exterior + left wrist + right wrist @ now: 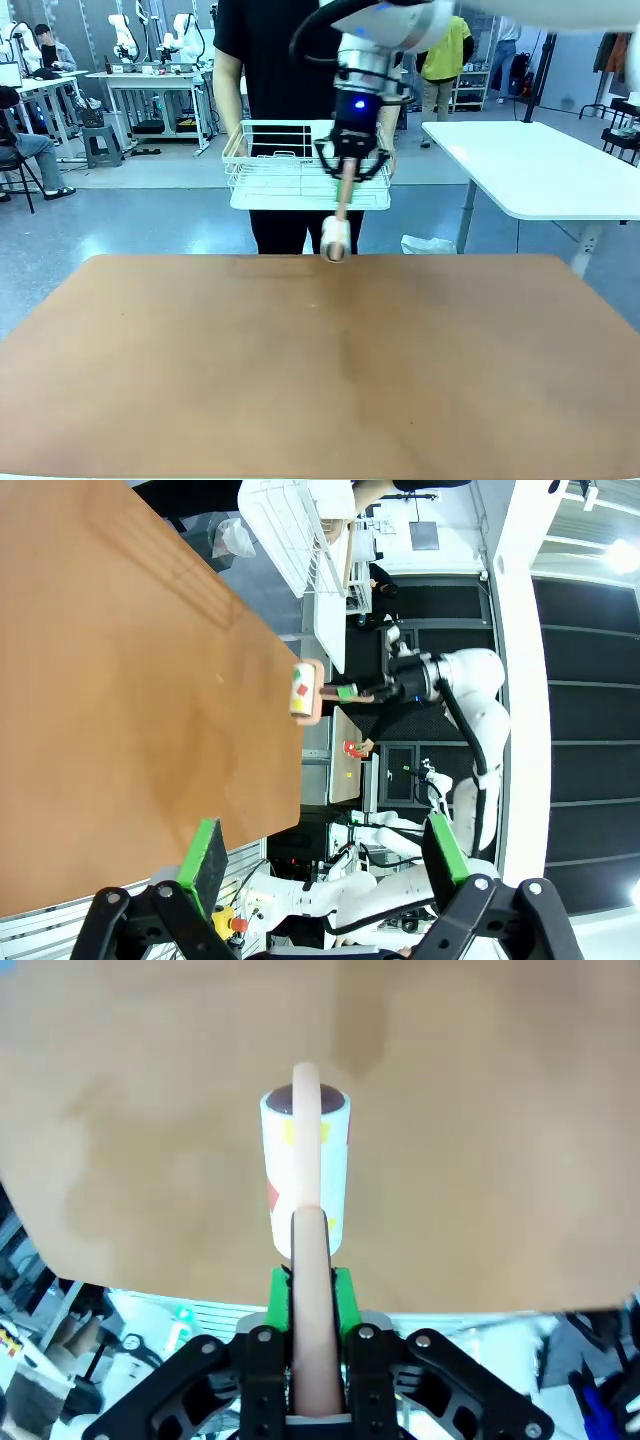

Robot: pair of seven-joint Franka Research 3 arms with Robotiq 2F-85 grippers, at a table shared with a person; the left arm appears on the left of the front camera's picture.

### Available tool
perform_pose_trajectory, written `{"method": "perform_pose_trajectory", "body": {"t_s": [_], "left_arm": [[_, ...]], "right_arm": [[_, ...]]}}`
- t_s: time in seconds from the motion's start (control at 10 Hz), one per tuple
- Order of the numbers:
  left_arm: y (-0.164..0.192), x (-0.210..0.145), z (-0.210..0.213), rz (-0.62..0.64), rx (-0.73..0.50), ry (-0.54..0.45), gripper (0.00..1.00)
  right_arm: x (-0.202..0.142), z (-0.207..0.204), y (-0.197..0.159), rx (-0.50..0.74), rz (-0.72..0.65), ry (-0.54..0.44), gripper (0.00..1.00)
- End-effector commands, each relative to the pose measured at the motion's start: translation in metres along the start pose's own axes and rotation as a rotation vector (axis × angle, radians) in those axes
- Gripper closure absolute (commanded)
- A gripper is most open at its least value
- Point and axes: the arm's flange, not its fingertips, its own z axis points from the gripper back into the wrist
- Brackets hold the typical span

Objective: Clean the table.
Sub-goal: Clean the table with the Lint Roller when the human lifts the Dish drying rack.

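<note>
Clamping a toy rattle (pixel 335 240), the right gripper (pixel 349 166) is hovering at the table's (pixel 300 370) far edge, perhaps touching. The left gripper (pixel 325 853) is gaping.

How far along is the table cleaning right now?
Done: the right gripper is shut on the handle of the toy rattle. In hand: the rattle hangs at the far edge of the table; whether it touches, I cannot tell. Left, probably: putting the rattle in the white basket the person holds out; the brown top shows no clear debris. The left gripper is open.
</note>
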Motion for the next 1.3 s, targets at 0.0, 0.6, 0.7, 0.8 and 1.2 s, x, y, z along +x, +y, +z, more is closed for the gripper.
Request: {"method": "perform_pose_trajectory", "body": {"t_s": [0.0, 0.6, 0.7, 0.8, 1.2], "left_arm": [[0.000, -0.001, 0.002, -0.006, -0.020, 0.001, 0.00], [0.000, -0.001, 0.002, -0.006, -0.020, 0.001, 0.00], [0.000, -0.001, 0.002, -0.006, -0.020, 0.001, 0.00], [0.000, -0.001, 0.002, -0.006, -0.020, 0.001, 0.00], [0.000, -0.001, 0.002, -0.006, -0.020, 0.001, 0.00]], "right_arm": [[-0.134, -0.053, -0.102, -0.104, -0.047, -0.037, 0.79], [-0.189, -0.074, -0.241, -0.112, 0.024, -0.177, 0.79], [-0.185, -0.081, -0.257, -0.108, 0.038, -0.189, 0.79], [-0.179, -0.082, -0.262, -0.071, 0.058, -0.222, 0.79], [-0.189, -0.076, -0.251, -0.151, 0.001, -0.149, 0.79]]}}
